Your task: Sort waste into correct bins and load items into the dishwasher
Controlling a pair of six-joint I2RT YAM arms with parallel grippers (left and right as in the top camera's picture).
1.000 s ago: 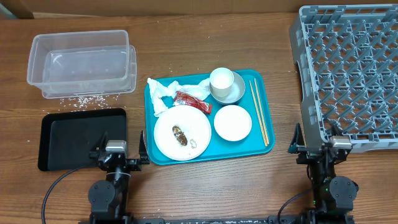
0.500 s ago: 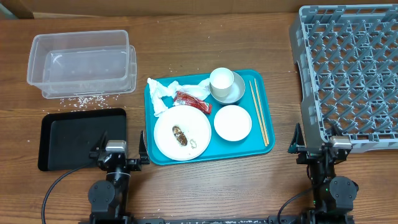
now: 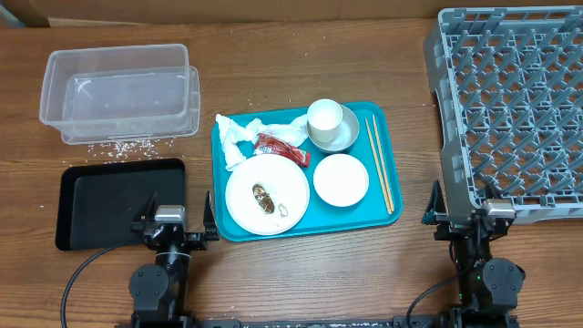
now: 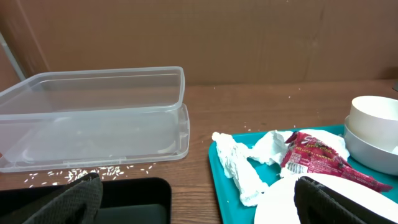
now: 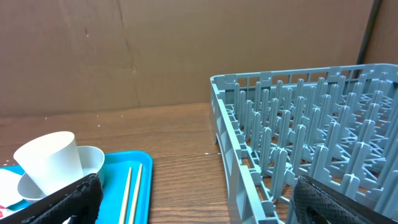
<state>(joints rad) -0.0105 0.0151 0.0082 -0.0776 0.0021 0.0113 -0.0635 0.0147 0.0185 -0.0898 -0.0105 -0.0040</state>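
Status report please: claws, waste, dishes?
Left claw open, right claw open. Napkin, wrapper, plate on teal tray. Rack empty, nothing blocking.

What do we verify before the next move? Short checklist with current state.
1. Left gripper open and empty: ok.
2. Right gripper open and empty: ok.
3. Clear tub and black tray empty: ok, but loose rice grains lie between them.
4. Dish rack free of items: ok.
5. Red wrapper exposed on top of the napkin: ok.
6. Chopsticks easy to grip: cannot tell; they lie flat on the teal tray.
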